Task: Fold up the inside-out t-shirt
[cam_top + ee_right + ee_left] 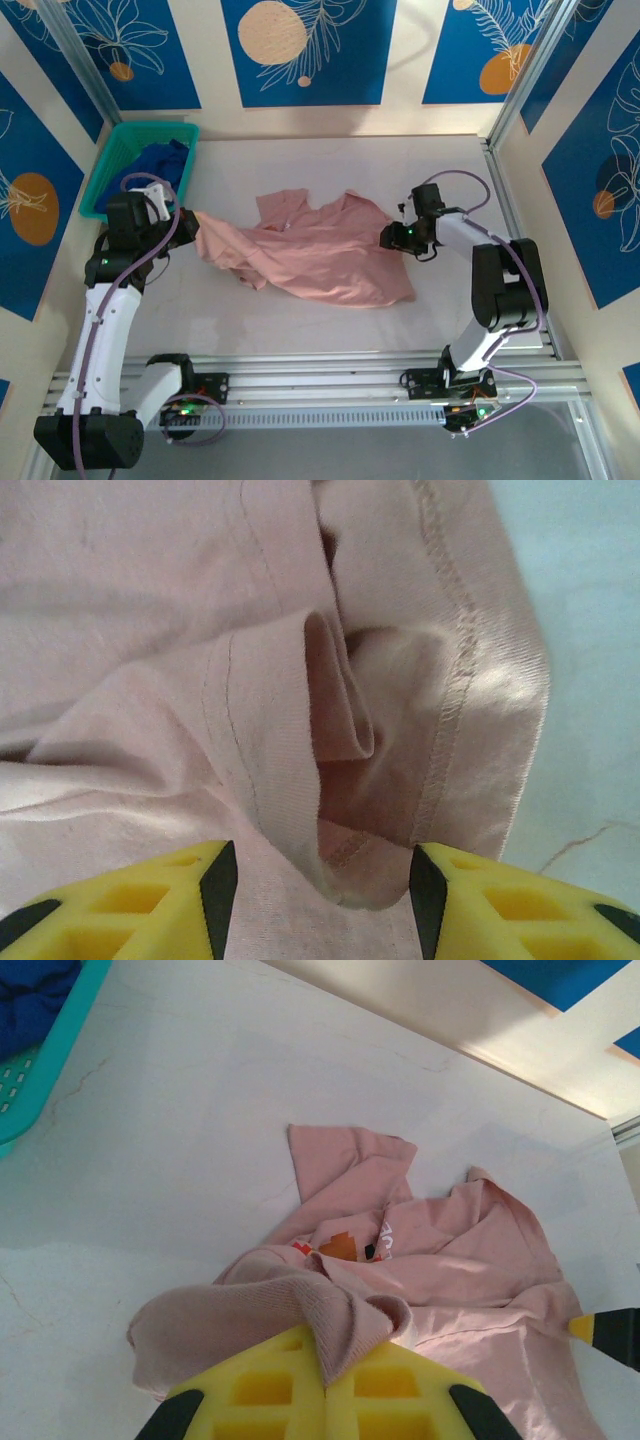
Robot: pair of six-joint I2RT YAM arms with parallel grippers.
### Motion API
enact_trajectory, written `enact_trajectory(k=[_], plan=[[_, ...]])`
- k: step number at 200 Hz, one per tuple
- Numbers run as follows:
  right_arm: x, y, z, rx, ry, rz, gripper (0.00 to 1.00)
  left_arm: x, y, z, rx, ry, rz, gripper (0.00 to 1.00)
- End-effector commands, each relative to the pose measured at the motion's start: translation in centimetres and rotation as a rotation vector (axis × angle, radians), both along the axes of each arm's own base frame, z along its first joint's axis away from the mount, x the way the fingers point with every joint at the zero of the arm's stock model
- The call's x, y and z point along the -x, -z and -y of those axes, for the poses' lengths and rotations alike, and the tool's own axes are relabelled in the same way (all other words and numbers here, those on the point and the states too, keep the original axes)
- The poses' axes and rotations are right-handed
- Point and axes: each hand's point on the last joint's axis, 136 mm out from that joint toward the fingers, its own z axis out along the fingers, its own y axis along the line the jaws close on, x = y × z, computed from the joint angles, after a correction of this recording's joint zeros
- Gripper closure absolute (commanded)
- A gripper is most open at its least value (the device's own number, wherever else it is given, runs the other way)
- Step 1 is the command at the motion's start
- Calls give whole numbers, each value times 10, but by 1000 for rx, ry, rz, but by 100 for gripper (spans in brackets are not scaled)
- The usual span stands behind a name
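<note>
One white table, blue-panelled walls: left claw clamps pink t-shirt, right claw half-open astride it

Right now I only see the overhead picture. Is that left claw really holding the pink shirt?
Observer: Yes; the left wrist view shows the left gripper shut on a bunched edge of the t-shirt.
Operator: And the right claw?
Observer: In its wrist view the right gripper has its jaws apart, a hemmed fold lying between them.
Operator: Any picture on the shirt?
Observer: A small orange-and-dark print peeks out, seen from the left wrist.
</note>
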Motion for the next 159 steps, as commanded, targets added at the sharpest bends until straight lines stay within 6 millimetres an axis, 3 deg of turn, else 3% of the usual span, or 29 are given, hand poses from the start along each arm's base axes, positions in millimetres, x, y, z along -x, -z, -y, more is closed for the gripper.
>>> enact_trajectory(k=[1,24,50,106,114,144,159], plan=[[1,5,-1,49,-37,-24,49,0,-8,-3,-14,5,42,100],[0,8,-2,67,-44,-31,51,0,-7,-3,-15,6,41,100],[-5,7,-4,81,-53,-19,60,0,-7,-3,-15,6,41,100],[-13,-2,-7,78,-57,11,94,-1,-6,-3,-19,3,38,100],[-14,-9,-7,73,-51,31,100,-1,-6,-4,-19,1,39,100],[-13,-68,-6,1,0,237,100,0,-13,-8,-32,-20,41,100],[-13,-83,-7,-83,40,285,100,-5,-15,-12,-22,-58,58,100]])
